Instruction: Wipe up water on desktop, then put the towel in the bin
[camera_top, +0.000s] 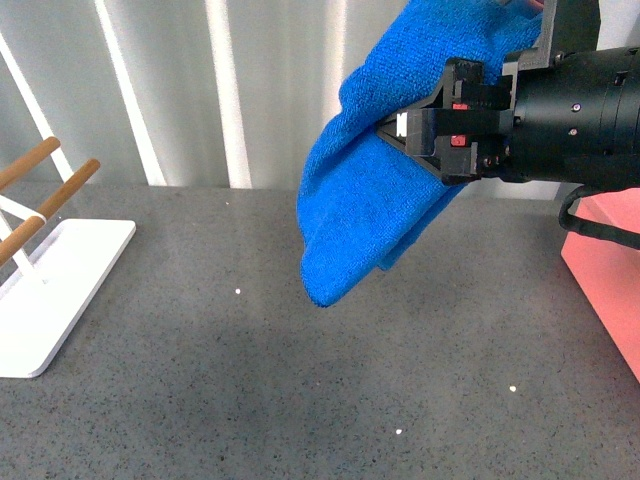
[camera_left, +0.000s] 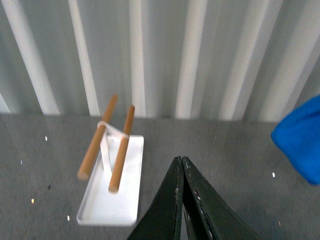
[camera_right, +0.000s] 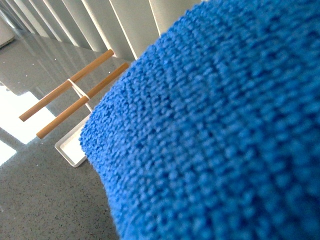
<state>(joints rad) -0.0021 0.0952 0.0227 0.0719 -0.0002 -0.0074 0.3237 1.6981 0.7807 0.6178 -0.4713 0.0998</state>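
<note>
Above the desktop (camera_top: 250, 380), the towel (camera_top: 370, 210) hangs between rack (camera_top: 60, 290) and bin (camera_top: 605, 270).

The right arm (camera_top: 585, 110) reaches in level from the right, held high above the desk (camera_top: 200, 380). The right jaws point left and are clamped on a fold of the towel (camera_top: 365, 210), which bunches above them and hangs below. The left jaws are pressed together tip to tip, angled down toward the desk.

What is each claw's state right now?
Left claw: closed, empty.
Right claw: closed on the towel, held above the desktop.
</note>
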